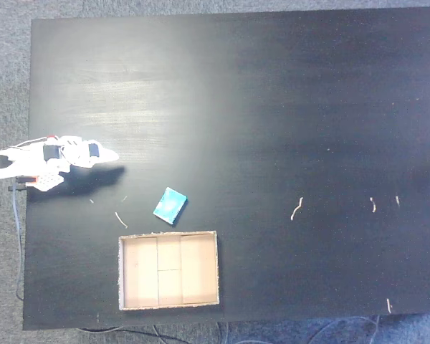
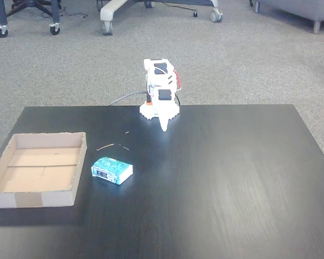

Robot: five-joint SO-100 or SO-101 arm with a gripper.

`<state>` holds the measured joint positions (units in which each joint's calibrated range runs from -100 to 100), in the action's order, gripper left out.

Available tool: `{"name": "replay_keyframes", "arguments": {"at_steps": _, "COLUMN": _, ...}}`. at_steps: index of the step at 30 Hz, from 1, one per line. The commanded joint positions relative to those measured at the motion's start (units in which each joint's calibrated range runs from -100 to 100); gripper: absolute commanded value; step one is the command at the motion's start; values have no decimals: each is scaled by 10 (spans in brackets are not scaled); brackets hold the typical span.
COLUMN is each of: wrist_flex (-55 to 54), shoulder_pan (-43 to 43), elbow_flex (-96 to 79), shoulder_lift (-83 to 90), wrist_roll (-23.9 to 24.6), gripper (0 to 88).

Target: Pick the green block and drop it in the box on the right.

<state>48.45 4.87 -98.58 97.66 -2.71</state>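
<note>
On the black table [image 1: 287, 107], nothing had been picked up yet — this looked like the very start of the job. The white arm sat folded up at the table's edge, and its gripper [image 1: 113, 155] pointed out over the dark top, with nothing in it. The jaws came together in a thin point, so they looked closed, pressed flat on each other.

The green block [image 1: 170, 205] lay flat on the table, well apart from the gripper and just beside the box [image 1: 169, 233]. In the fixed view from the front, the green block [image 2: 112, 170] sat near the box's [image 2: 43, 139] side wall but did not touch it. The box was empty.

The next move, I think, called for the arm to stretch out over the block, spread its jaws, and come down — the block lay turned a bit, so the jaws would need to line up with it.
</note>
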Motion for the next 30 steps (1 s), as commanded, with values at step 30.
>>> {"name": "replay_keyframes", "arguments": {"at_steps": 30, "wrist_flex": -53, "shoulder_pan": -147, "elbow_flex": 340, "shoulder_lift": -421, "wrist_roll": 43, "gripper": 1}}
